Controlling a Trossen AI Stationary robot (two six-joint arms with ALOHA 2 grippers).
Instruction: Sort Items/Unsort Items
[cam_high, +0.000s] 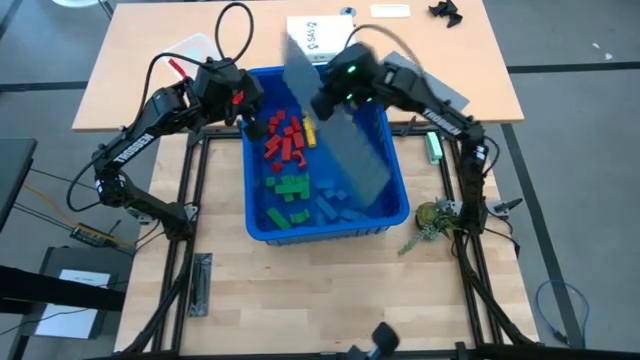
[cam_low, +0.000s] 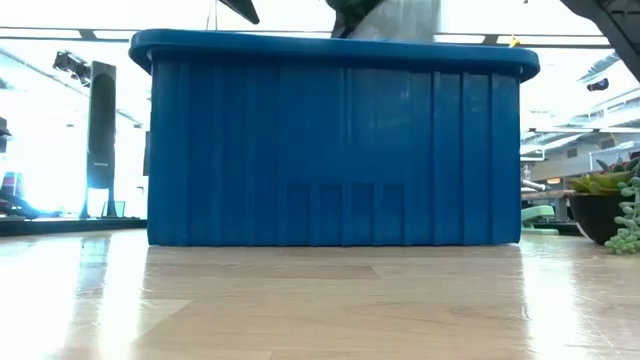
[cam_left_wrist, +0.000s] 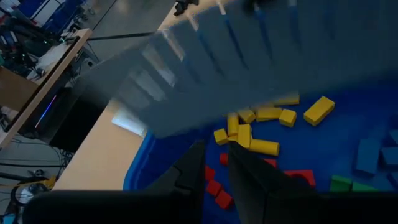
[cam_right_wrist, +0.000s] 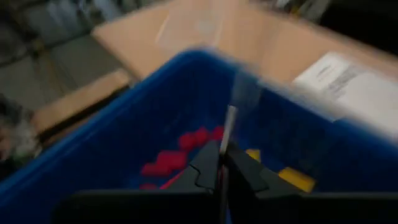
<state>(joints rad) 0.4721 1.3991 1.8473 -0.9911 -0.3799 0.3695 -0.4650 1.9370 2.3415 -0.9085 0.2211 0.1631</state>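
Note:
A large blue bin (cam_high: 330, 232) stands mid-table with the items sorted in heaps on its floor: red blocks (cam_high: 285, 135), yellow ones (cam_high: 308, 130), green ones (cam_high: 290, 185) and blue ones (cam_high: 335, 205). My right gripper (cam_high: 325, 105) is above the bin's far half, shut on a grey slotted divider sheet (cam_high: 350, 140) that slants across the bin's right half. My left gripper (cam_left_wrist: 217, 158) hovers over the bin's far left corner above the red blocks. Its fingers stand a narrow gap apart with nothing between them. My right gripper pinches the divider sheet's upper edge (cam_right_wrist: 229, 127) between its two fingers, which come slanting down from the right. The sheet stands on edge and tilted, and its far end rises above the bin's rim. Whether its near end touches the bin floor, I cannot tell.
Behind the bin on the far board lie a white printed box (cam_high: 318, 35), a white card (cam_high: 390, 10) and a black part (cam_high: 445, 10). A small green plant (cam_high: 435, 220) stands right of the bin. The near table is bare wood.

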